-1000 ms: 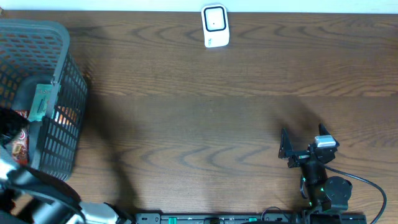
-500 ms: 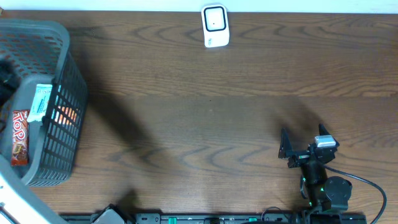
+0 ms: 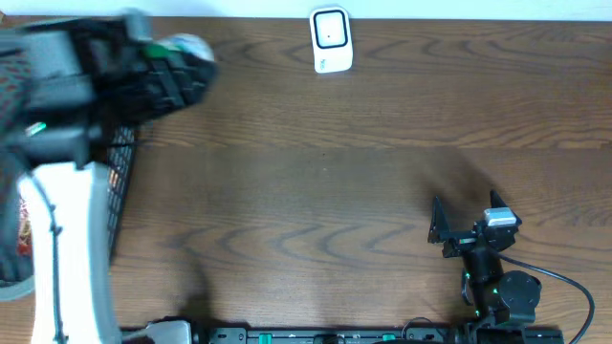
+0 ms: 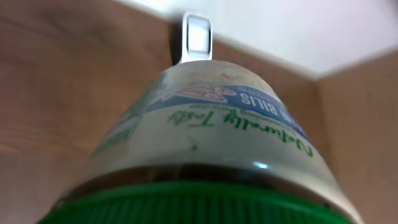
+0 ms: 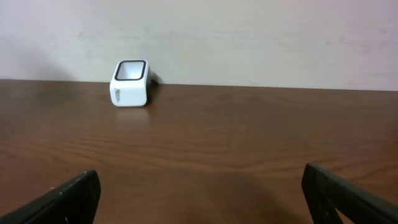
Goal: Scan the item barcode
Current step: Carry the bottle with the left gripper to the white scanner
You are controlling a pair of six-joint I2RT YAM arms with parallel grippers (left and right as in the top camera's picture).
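Left wrist view: a green-capped bottle (image 4: 211,124) was seen gripped by the left pincer (image 3: 167,72), the scanner (image 4: 197,37) beyond it. Overhead, it was blurred near the basket (image 3: 120,182), whose contents were mostly hidden. The right pincer (image 3: 466,212) was held wide open.

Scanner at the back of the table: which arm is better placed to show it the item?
Left. The left tool holds the bottle, with the scanner straight ahead in its wrist view. The right tool rests open and empty near the front edge, far from both.

Green-capped bottle (image 4: 205,124), base toward scanner (image 3: 332,40)
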